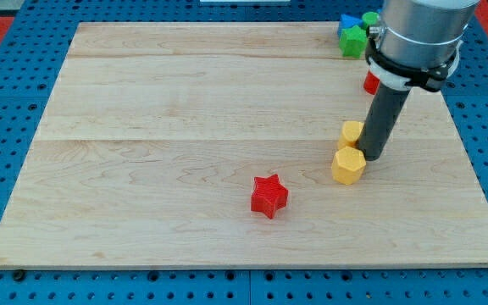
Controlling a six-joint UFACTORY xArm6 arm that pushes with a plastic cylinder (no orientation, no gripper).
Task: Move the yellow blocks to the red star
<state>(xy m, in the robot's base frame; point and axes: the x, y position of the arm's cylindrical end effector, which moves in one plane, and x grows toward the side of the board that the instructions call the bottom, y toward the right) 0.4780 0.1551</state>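
A red star (268, 196) lies on the wooden board (185, 127), right of its middle and toward the view's bottom. Two yellow blocks sit to its upper right. One is a yellow hexagon (348, 165). The other, a smaller yellow block (352, 132), sits just above it and is partly hidden by the rod. My tip (372, 158) is down on the board at the right edge of the yellow hexagon, touching or nearly touching it, just below and right of the smaller yellow block.
At the view's top right, a green star (353, 41), a blue block (347, 21) and another green block (368, 18) cluster near the board's edge. A red block (369, 82) is partly hidden behind the arm.
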